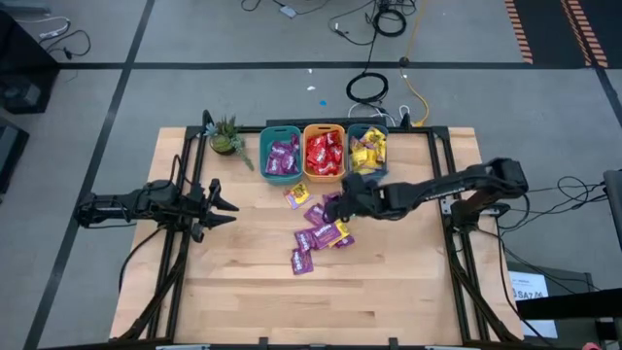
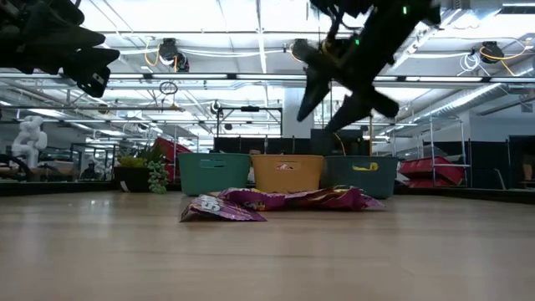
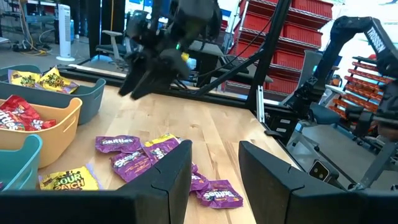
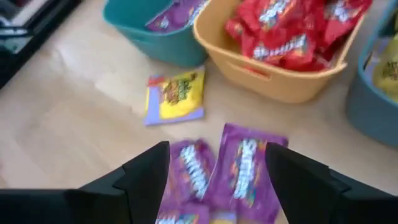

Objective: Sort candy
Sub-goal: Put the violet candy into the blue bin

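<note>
From where I stand, the near stretch of the wooden table (image 1: 243, 282) lies bare in the lower half of the overhead frame, and the first things met are the loose candy packets (image 1: 316, 228), a purple and yellow scatter just below centre; from table height they flatten into one low heap (image 2: 276, 201) and I cannot count them. The right gripper (image 1: 335, 206) hangs above that heap, centre of the frame, its fingers (image 4: 149, 171) spread apart with nothing between them; two purple packets (image 4: 214, 168) show in the gap, their lower ends cut off by the frame edge. A yellow packet (image 4: 176, 94) lies alone just beside the bins. The left gripper (image 1: 225, 206) waits at mid-left, raised off the table and well apart from the candy, fingers (image 3: 171, 177) parted and empty. Farther back, in the upper centre, three bins stand side by side: a teal bin (image 1: 262, 160) with purple packets, an orange bin (image 1: 325, 179) with red ones, and a darker blue-grey bin (image 1: 367, 127) with yellow ones, its near side partly hidden by the right arm. A small potted plant (image 1: 226, 138) sits left of them.
</note>
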Motion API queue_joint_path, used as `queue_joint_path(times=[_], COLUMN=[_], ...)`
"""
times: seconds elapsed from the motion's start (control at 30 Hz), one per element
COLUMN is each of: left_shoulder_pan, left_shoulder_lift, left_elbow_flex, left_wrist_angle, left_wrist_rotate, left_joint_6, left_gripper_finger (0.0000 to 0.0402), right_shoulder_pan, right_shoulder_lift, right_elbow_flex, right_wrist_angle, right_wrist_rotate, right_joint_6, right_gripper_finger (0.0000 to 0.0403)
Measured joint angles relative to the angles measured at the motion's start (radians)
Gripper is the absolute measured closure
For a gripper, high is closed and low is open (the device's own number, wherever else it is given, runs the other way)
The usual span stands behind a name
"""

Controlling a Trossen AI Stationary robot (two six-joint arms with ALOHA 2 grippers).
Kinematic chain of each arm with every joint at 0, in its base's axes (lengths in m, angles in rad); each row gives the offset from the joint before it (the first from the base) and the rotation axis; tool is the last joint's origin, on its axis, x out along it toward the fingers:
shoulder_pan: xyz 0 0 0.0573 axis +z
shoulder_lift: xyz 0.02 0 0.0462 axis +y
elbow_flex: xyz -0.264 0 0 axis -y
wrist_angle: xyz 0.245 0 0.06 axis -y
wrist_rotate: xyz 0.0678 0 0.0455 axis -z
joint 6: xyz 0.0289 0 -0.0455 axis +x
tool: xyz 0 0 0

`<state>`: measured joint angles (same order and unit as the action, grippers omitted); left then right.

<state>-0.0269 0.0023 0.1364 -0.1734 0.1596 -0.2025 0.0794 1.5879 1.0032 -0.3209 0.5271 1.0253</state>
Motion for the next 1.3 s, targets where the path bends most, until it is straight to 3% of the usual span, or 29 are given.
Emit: queue_joint_path(times=[0.17,0.57,0.67,0.77,0.9,0.97,1.3], left_shoulder_pan=[0.000,0.000,0.000,0.000,0.000,0.000,0.000], left_shoulder_lift=[0.000,0.000,0.000,0.000,0.000,0.000,0.000], left_elbow_flex=[0.000,0.000,0.000,0.000,0.000,0.000,0.000], left_wrist_angle=[0.000,0.001,0.000,0.001,0.000,0.001,0.000], left_wrist_rotate=[0.000,0.000,0.000,0.000,0.000,0.000,0.000], left_joint_6=[0.000,0.000,0.000,0.000,0.000,0.000,0.000], left_gripper_finger=[0.0259,0.0259,0.0259,0.0259,0.0259,0.0259,0.0259], right_shoulder_pan=[0.006,0.012,0.011,0.022,0.036,0.041,0.038], right_shoulder_lift=[0.067,0.346,0.384,0.388,0.335,0.285,-0.094], right_elbow_flex=[-0.089,-0.070,-0.067,-0.068,-0.072,-0.075,-0.074], right_wrist_angle=[0.114,0.242,0.245,0.239,0.223,0.207,0.114], right_wrist_rotate=[0.048,0.080,0.070,0.068,-0.010,-0.039,-0.026], right_joint_6=[-0.008,0.004,0.066,0.076,0.017,-0.035,-0.227], right_gripper_finger=[0.0147,0.0150,0.0176,0.0237,0.0349,0.0384,0.0398])
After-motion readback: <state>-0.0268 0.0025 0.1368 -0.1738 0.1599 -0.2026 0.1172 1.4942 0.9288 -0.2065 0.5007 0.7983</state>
